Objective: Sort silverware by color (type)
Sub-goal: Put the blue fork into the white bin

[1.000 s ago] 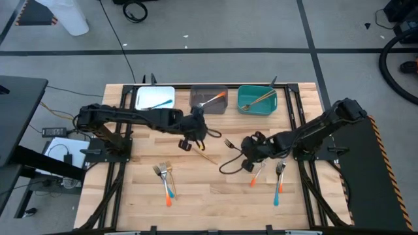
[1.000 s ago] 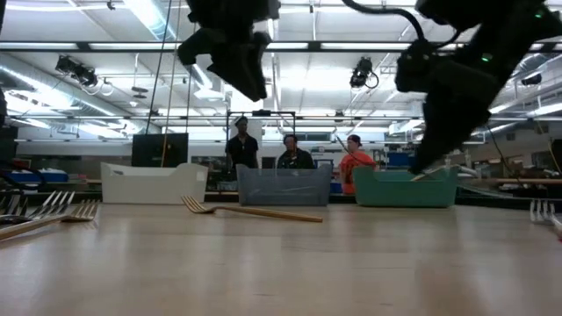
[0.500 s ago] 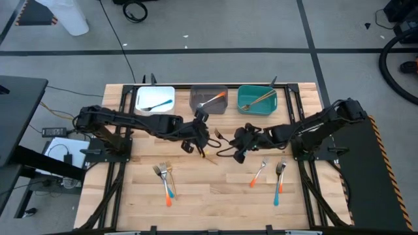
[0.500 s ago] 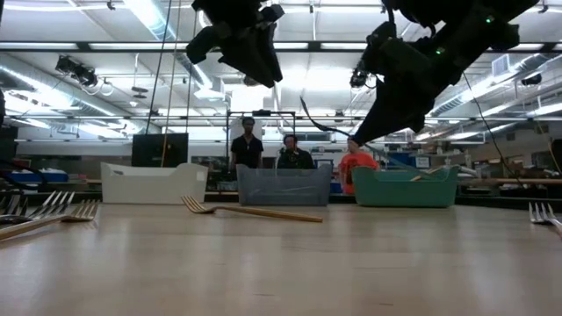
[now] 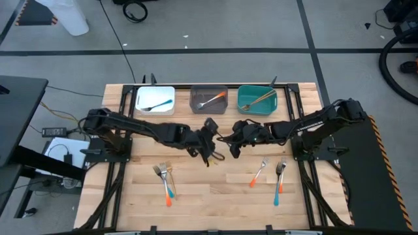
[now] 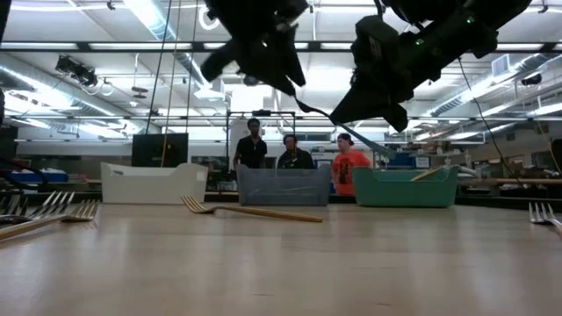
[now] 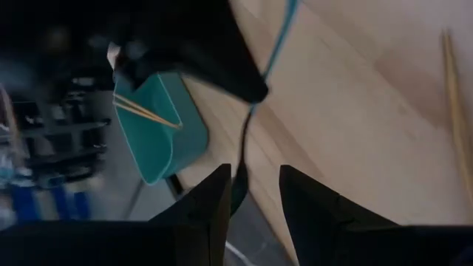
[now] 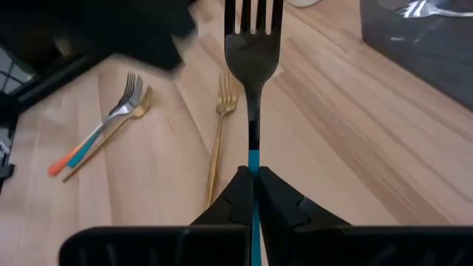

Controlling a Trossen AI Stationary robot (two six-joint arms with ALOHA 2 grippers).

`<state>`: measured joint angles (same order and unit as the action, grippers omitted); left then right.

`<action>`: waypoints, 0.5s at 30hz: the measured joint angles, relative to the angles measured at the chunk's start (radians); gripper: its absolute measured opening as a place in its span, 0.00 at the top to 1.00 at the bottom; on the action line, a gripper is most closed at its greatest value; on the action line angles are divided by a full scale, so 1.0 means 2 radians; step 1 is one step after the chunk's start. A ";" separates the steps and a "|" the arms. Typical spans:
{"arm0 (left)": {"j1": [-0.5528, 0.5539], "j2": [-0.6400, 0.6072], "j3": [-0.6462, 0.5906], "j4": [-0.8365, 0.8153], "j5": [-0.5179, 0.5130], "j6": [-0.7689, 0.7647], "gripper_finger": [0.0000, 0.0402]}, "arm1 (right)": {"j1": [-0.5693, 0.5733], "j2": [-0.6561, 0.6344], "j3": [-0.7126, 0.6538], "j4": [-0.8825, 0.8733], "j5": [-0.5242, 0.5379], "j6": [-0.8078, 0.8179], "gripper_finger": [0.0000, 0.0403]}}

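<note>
Two hands meet above mid-table, centre of the high view. The right hand (image 8: 253,193) pinches a blue fork (image 8: 252,52) by its handle, tines forward, held in the air over the wood. The left hand (image 7: 253,193) is just beside it, fingers parted with nothing between them.

Judgement: this looks like a hand-over, since the white bin (image 5: 155,99) with blue cutlery sits at upper left. The left hand should close on the bare shaft near the head before the right releases; grip square, avoid the tines.

Against 1.0 s ago: the right hand has lifted from the lower right forks and moved left; the left hand has come right to meet it. The gold fork (image 6: 250,210) lies unmoved.
</note>
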<state>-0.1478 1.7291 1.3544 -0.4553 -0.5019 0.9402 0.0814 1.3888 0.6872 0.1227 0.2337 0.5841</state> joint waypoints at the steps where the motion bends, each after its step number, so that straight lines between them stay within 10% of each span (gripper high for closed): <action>1: -0.003 0.009 0.000 0.007 -0.015 0.013 0.69 | -0.001 0.000 0.000 0.000 0.000 0.001 0.96; 15: -0.016 0.087 0.000 0.096 -0.148 0.117 0.69 | -0.007 0.000 0.000 0.005 0.003 0.026 0.96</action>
<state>-0.1791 1.9021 1.3540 -0.2627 -0.7980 1.1734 0.0666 1.3888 0.6872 0.1329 0.2394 0.6353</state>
